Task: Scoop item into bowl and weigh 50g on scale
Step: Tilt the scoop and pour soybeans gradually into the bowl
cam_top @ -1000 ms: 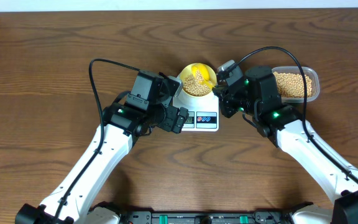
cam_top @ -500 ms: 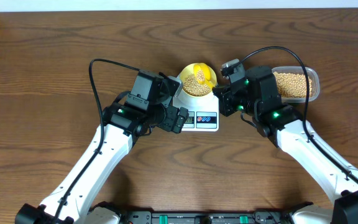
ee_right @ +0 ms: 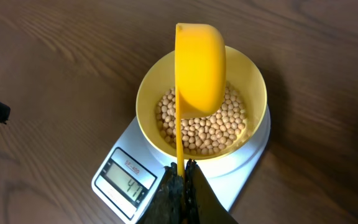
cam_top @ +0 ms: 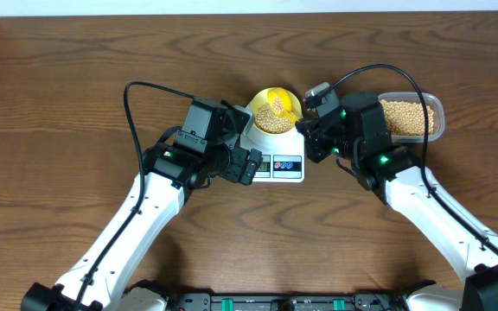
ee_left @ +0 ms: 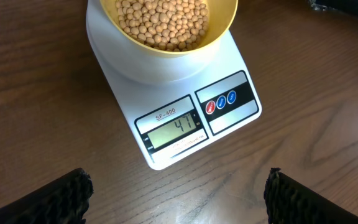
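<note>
The pale yellow bowl (cam_top: 274,111) sits on the white scale (cam_top: 277,151), part filled with beige beans (ee_left: 161,22). The display (ee_left: 175,129) reads 47. My right gripper (ee_right: 180,175) is shut on the handle of a bright yellow scoop (ee_right: 199,68), held tipped on its side over the bowl (ee_right: 251,78). My left gripper (ee_left: 178,196) is open and empty, hovering at the left edge of the scale (ee_left: 229,106).
A clear plastic tub (cam_top: 413,117) full of beans stands at the back right, behind my right arm. Black cables loop above both arms. The wooden table (cam_top: 76,78) stretches to the left and front.
The scoop and right gripper stayed in place over the bowl. The left arm has not moved.
</note>
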### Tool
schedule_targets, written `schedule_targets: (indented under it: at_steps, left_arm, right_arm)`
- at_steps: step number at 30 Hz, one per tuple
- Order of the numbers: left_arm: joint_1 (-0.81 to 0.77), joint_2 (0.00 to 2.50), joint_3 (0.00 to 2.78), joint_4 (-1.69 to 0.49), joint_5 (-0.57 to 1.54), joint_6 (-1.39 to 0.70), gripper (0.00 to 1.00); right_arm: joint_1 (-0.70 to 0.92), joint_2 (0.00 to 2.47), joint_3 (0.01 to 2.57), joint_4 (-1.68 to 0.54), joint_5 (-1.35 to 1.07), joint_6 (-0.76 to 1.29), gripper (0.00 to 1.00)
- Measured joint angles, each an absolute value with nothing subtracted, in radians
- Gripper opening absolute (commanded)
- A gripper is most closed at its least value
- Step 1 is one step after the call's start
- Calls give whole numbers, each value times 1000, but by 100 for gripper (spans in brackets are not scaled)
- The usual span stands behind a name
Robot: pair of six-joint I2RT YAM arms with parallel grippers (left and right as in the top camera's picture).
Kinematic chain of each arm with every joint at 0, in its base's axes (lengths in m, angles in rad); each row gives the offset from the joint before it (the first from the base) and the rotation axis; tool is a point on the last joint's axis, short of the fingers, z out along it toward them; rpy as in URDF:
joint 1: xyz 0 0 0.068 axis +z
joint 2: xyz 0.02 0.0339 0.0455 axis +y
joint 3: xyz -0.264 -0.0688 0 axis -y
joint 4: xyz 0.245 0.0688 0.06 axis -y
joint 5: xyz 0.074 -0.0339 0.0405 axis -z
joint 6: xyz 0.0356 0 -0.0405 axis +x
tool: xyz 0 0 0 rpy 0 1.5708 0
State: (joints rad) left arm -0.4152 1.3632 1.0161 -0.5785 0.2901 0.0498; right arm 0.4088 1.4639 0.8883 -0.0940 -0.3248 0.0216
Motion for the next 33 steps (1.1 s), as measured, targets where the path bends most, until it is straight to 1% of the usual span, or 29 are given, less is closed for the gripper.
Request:
schedule_targets:
  at_steps: [16,22,28,33]
  left_arm:
    - [-415,1363,1016,-579,290,50,90]
    - [-415,1363,1016,-579,290,50,90]
    - [-415,1363,1016,-579,290,50,90]
    - [-415,1363,1016,-579,290,50,90]
  right_arm:
    - [409,1464,888,-109,-325,-183,1]
    - [409,1464,888,-109,-325,-209,1]
    - [409,1464,888,-109,-324,-207,1]
    - [409,1464,888,-109,-325,-87,1]
